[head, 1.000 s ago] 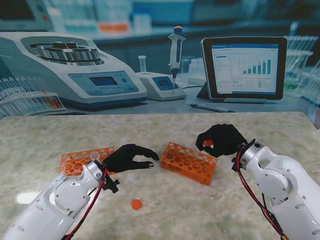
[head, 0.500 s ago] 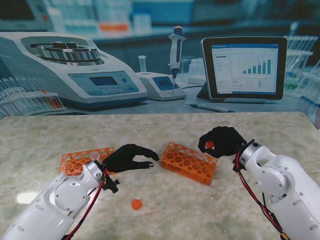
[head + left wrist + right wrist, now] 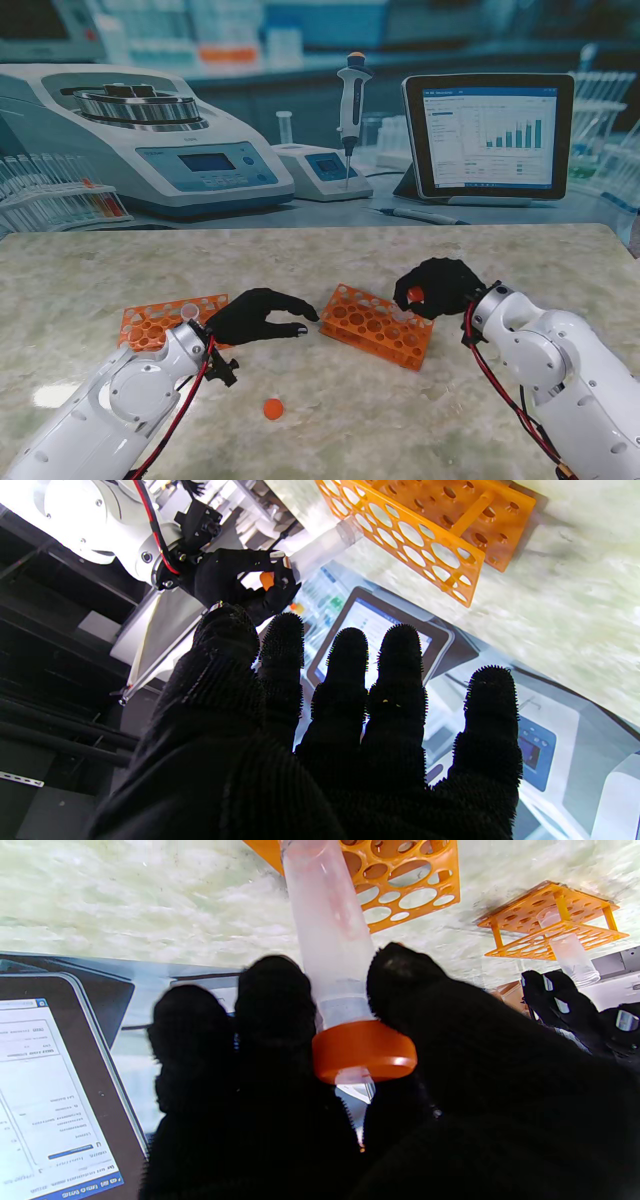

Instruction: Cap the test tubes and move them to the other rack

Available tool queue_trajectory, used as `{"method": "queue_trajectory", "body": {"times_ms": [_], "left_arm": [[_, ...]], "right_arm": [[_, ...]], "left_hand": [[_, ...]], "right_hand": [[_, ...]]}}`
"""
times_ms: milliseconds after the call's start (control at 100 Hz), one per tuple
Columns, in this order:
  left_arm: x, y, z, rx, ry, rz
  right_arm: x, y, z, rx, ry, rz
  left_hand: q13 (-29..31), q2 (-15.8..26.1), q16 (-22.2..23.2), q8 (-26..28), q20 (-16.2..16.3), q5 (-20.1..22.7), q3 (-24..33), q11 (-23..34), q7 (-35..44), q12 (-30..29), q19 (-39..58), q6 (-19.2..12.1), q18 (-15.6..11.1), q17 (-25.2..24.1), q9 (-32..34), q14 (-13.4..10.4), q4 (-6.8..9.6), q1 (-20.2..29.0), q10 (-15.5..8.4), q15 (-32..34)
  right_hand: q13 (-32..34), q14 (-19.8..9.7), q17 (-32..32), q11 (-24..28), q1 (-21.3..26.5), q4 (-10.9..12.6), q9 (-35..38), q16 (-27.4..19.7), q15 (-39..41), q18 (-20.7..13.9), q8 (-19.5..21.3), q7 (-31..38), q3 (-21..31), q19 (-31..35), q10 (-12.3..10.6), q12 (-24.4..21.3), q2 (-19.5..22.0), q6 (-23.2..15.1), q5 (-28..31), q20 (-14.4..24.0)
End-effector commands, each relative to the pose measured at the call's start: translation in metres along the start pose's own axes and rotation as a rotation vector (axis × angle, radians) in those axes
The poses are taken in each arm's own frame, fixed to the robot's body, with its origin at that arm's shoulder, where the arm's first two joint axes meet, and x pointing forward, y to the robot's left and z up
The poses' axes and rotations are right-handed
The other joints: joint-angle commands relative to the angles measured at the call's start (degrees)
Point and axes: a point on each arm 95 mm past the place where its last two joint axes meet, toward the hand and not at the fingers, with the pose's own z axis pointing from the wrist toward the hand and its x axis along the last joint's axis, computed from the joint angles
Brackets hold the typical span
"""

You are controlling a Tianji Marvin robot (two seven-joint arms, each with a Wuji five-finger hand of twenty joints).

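table (image 3: 330, 420): glossy pale-green marbled stone look | racks (image 3: 378, 325): orange perforated plastic | capped tube (image 3: 332, 935): frosted translucent plastic, smooth orange cap | hands (image 3: 320, 740): matt black knobbly fabric | arms (image 3: 560, 370): glossy white shell

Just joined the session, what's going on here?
The right hand holds a capped test tube over the right-side rack, its lower end at the holes. The left hand rests open between the racks, holding nothing. One uncapped tube stands in the left rack; a loose orange cap lies nearer to me.

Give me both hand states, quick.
Left hand: open, holding nothing.
Right hand: shut on the capped test tube, over the right rack.
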Motion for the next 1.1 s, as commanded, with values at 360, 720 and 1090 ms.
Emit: {"method": "queue_trajectory", "body": {"times_ms": [360,720,1090], "left_arm": [[0.001,0.0,0.0,0.0,0.001,0.001],[0.001,0.001,0.0,-0.002,0.0,-0.001],[0.001,0.0,0.0,-0.001,0.001,0.0]], "right_arm": [[0.001,-0.005,0.01,0.027,-0.003,0.009],[-0.008,-0.003,0.018,0.043,-0.023,-0.008],[-0.012,-0.005,0.014,0.085,-0.042,-0.041]], "left_hand": [[-0.86,1.37,-0.64,0.25,-1.92,-0.14,-0.79,-0.25,1.05,-0.55,-1.24,-2.02,1.06,-0.19,-0.2,0.15,-1.79,-0.25,0.28,-0.33],[-0.87,1.48,-0.54,0.22,-1.81,-0.16,-0.82,-0.22,1.06,-0.48,-1.14,-2.04,1.02,-0.21,-0.19,0.12,-1.8,-0.26,0.29,-0.29],[-0.74,1.43,-0.45,0.21,-1.67,-0.15,-0.86,-0.2,1.1,-0.45,-0.96,-2.17,1.1,-0.14,-0.13,0.06,-1.79,-0.18,0.17,-0.2]], "right_hand": [[-0.36,-0.54,0.24,5.91,7.77,6.01,5.67,-0.28,1.13,-0.22,0.48,0.74,8.18,0.33,-14.69,0.94,6.85,1.35,1.59,1.64],[-0.35,-0.38,0.13,5.95,7.91,5.97,5.55,-0.25,0.92,-0.08,0.52,0.76,8.0,0.2,-14.73,1.01,6.97,1.33,1.49,1.7],[-0.35,-0.5,0.09,5.93,7.96,5.94,5.43,-0.21,0.76,-0.04,0.47,0.63,7.86,0.13,-14.77,0.96,7.09,1.37,1.32,1.79]]}}
